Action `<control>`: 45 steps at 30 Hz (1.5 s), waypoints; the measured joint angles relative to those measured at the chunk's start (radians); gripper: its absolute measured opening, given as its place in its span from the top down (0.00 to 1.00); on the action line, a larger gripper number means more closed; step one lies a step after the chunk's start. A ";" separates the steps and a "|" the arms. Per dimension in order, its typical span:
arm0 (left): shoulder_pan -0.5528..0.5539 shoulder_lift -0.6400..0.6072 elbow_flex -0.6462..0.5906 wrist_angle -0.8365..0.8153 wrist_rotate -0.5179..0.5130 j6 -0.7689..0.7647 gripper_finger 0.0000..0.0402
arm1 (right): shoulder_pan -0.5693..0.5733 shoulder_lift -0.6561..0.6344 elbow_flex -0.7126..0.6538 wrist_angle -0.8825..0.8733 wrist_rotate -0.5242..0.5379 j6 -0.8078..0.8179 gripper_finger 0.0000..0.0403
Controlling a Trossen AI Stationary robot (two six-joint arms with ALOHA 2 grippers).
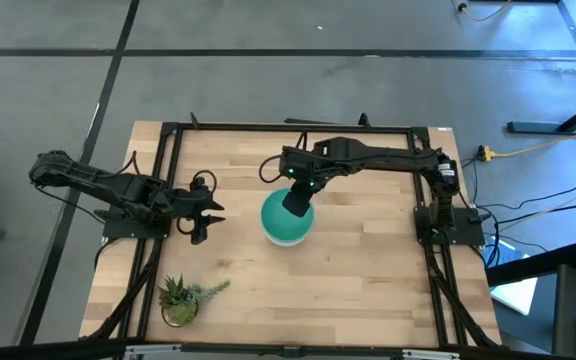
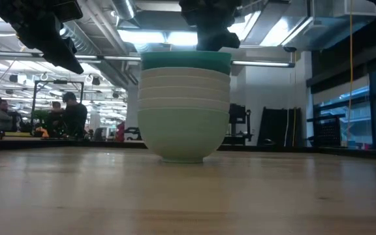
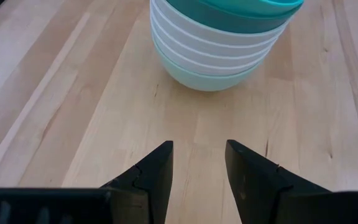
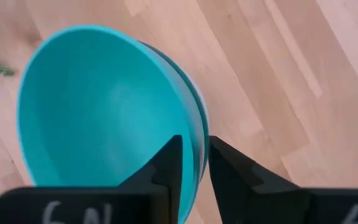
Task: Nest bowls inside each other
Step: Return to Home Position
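Note:
The bowls stand nested in one stack [image 1: 288, 222] at the table's middle, the pale mint bowl [image 2: 183, 134] at the bottom resting on its foot. White bowls [image 2: 185, 88] sit above it, and teal rims top the stack [image 3: 219, 43]. The bright turquoise bowl [image 4: 98, 106] is uppermost, with a dark teal rim just under it. My right gripper [image 4: 194, 165] is over the stack's far-right rim [image 1: 296, 203], opening around the turquoise bowl's rim. My left gripper [image 3: 199, 155] hangs open above the table, left of the stack [image 1: 208, 222]. My right gripper is around the turquoise bowl's rim [image 4: 194, 140] on the stack's far-right side, one finger [image 4: 169, 168] inside the bowl and one [image 4: 229, 171] outside. The fingers come from above, pointing down. The bowl sits nested in the stack, roughly level.
A small spiky green potted plant [image 1: 180, 298] stands near the table's near-left corner. Bare wood lies between my left gripper and the stack and along the near edge [image 1: 348, 300]. Black frame rails [image 1: 168, 180] border the table. People sit in the room behind [image 2: 70, 114].

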 joint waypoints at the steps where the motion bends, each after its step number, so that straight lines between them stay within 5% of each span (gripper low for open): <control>1: 0.000 0.000 0.000 0.000 0.000 0.000 0.65 | 0.000 0.000 0.000 0.000 0.000 0.003 0.78; 12: 0.000 0.000 0.000 0.000 0.000 0.006 0.65 | -0.006 0.000 0.091 -0.011 -0.023 -0.080 0.53; 21: 0.000 -0.049 0.000 0.042 -0.036 0.007 0.65 | 0.002 -0.049 0.372 -0.066 0.165 -0.198 0.49; 27: 0.000 -0.191 0.000 0.165 -0.040 0.035 0.65 | 0.058 -0.176 0.371 -0.141 0.297 -0.218 0.49; 35: 0.000 -0.377 0.000 0.284 -0.082 0.181 0.65 | 0.160 -0.418 0.147 -0.137 0.539 -0.211 0.49; 45: 0.000 -0.421 0.000 0.298 -0.242 0.268 0.65 | 0.160 -0.846 -0.522 0.295 0.585 -0.294 0.49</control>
